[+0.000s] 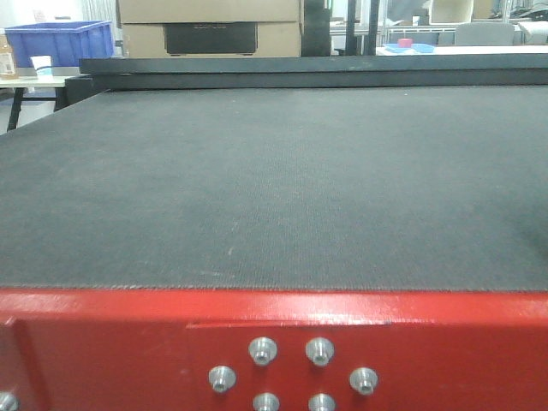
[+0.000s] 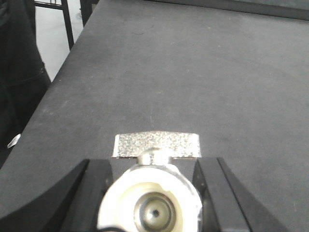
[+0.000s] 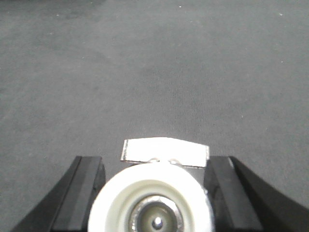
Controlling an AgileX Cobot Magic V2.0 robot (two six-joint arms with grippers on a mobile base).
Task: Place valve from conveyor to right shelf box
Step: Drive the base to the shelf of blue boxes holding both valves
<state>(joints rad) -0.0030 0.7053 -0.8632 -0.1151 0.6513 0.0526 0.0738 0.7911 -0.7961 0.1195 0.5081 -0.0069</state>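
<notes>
Left gripper [image 2: 154, 169]: black fingers [image 2: 91, 193] clamp a valve [image 2: 149, 200], round white body, speckled metal wing handle [image 2: 155, 145] past fingertips, bottom cut off. Right gripper [image 3: 155, 166] clamps a second valve [image 3: 150, 203]. Woven grey conveyor [image 1: 274, 171] beneath.

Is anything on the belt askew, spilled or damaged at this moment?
Nothing stands out. The conveyor belt is flat, with only faint scuffs. The left gripper holds the left valve squarely, and the right gripper holds the right valve likewise.

dark grey woven conveyor belt [image 1: 274, 188], red frame [image 1: 103, 342], blue crate [image 1: 60, 38]
</notes>
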